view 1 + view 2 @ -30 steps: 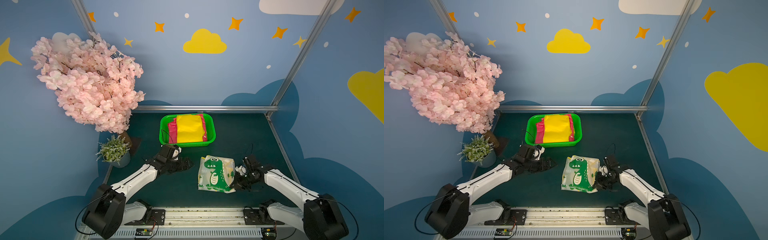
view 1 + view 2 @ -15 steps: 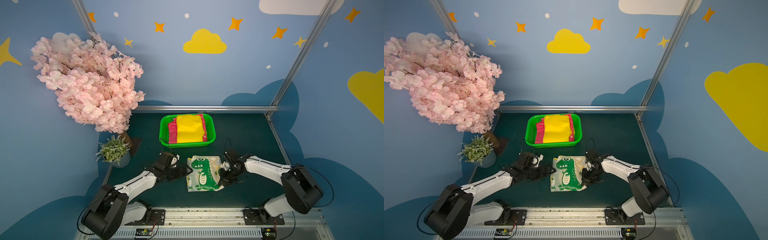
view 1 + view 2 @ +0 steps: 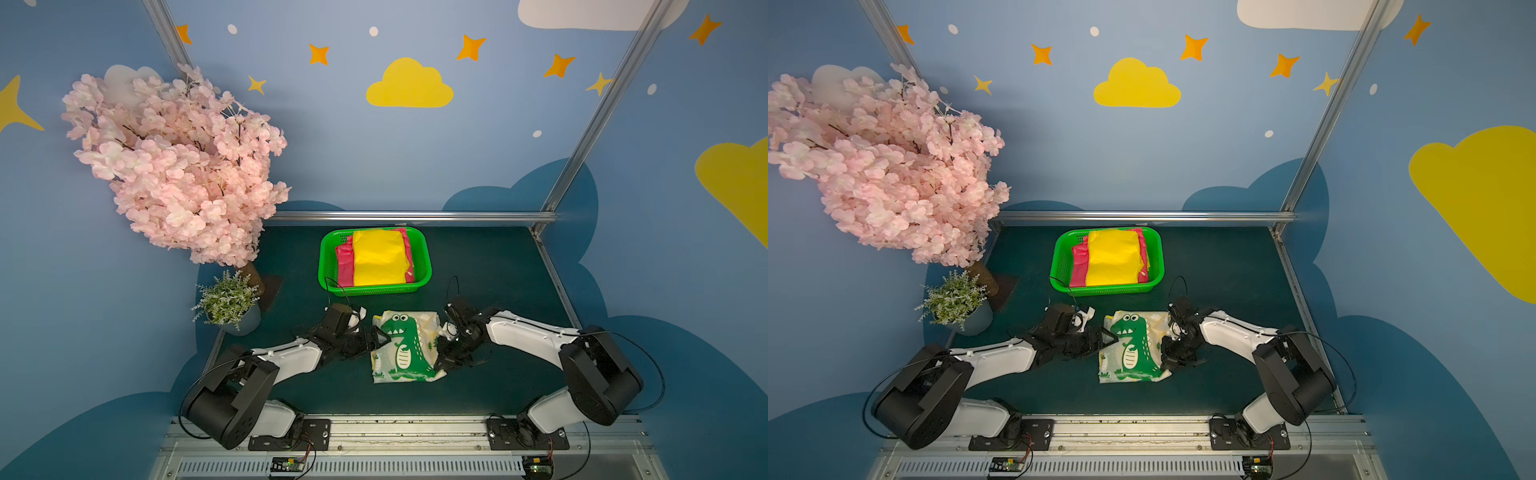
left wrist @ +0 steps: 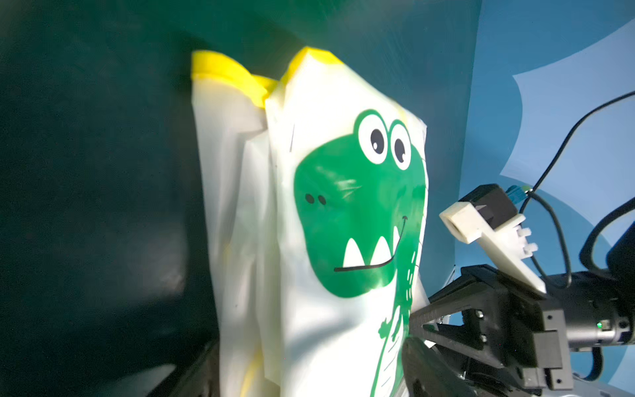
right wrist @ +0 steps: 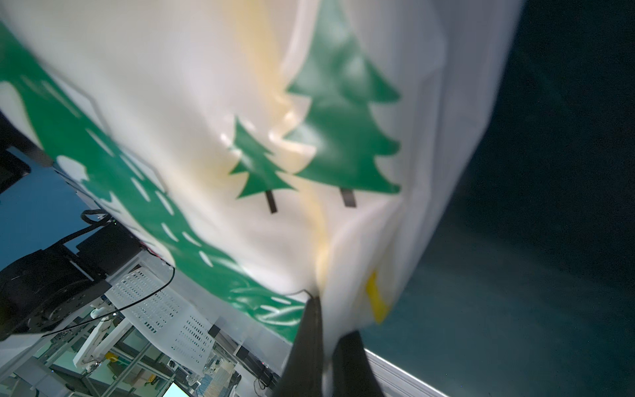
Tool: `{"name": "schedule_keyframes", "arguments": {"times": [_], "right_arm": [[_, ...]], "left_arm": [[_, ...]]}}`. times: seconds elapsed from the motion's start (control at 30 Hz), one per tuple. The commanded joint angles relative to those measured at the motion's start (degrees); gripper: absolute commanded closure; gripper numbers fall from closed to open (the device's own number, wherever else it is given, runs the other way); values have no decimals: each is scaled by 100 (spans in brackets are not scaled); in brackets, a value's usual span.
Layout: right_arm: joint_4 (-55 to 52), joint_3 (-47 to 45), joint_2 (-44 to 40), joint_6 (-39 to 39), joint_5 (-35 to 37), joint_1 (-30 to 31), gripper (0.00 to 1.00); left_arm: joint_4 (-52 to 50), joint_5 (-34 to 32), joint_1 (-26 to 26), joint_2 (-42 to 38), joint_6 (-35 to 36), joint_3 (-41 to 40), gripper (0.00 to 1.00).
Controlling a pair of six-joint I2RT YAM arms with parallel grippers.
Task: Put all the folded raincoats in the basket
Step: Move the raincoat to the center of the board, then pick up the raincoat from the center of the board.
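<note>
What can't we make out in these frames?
- Floor of the basket: covered by the yellow and pink folded pieces in both top views.
- Raincoat's fold layers: too close up to tell apart in the right wrist view, where the right end effector pinches it.
</note>
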Motion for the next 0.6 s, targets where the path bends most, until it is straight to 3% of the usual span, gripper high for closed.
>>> {"name": "schedule_keyframes", "arguments": {"times": [0.0, 0.2, 0.23, 0.57], "right_arm": [[-155, 157, -78, -73, 7, 54, 100], [-352, 143, -379, -64, 27, 138, 100], [-405, 144, -454, -55, 31, 156, 100], [-1217, 280, -1924, 302, 41, 382, 100]], "left_arm": [[219, 106, -88, 27, -7, -71, 37], [173, 119, -175, -226, -107, -107, 94], [111, 113, -188, -310, -133, -107, 98], [-1169, -101, -468, -1871, -318, 132, 98]]}}
